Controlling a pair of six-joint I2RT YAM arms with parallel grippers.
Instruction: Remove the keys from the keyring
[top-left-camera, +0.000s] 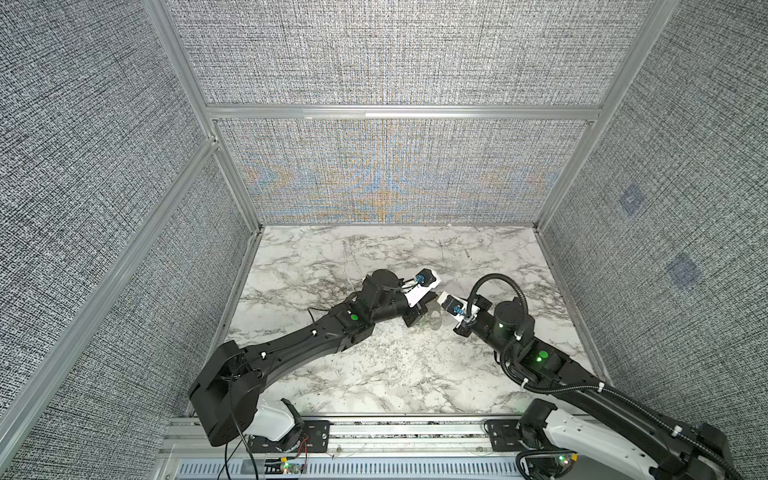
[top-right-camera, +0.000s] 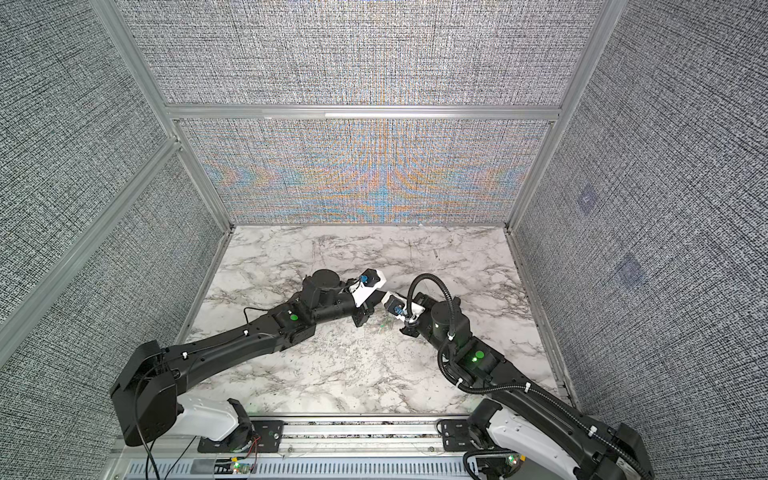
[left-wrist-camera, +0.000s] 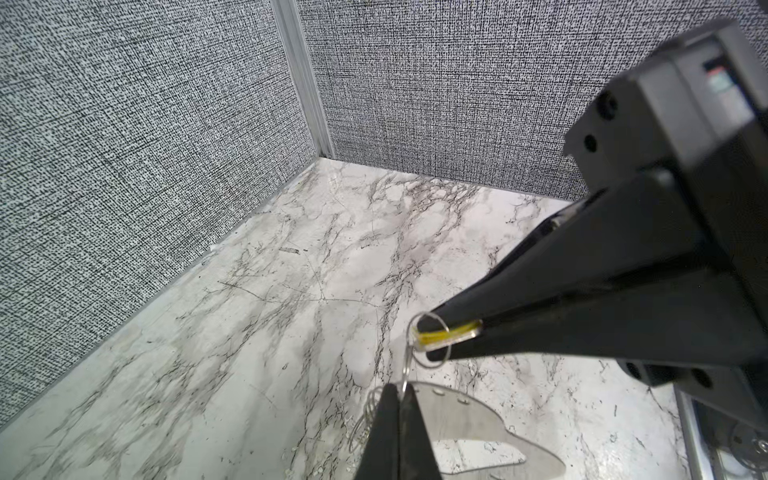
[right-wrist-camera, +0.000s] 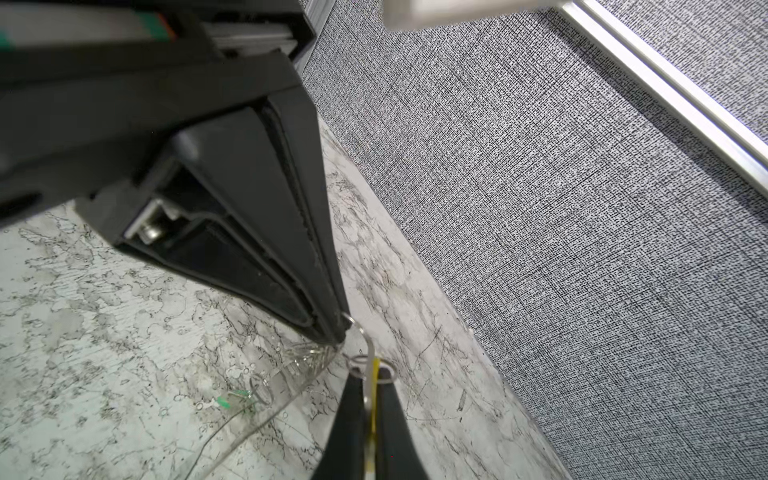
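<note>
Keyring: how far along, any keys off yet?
Done: nothing clearly; the green tag rests by the keyring, linkage unclear. In hand: right pincer clamps the yellow tag, left pincer grips the keyring's edge, wire rings joining them. Remaining: work yellow free.

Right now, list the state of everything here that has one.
left gripper: shut on the keyring's edge.
right gripper: shut on the yellow tag.
yellow tag: clamped, not yet off the keyring.
keyring: held at one edge.
green tag: lying on the table, ungripped; whether it is attached cannot be told.
</note>
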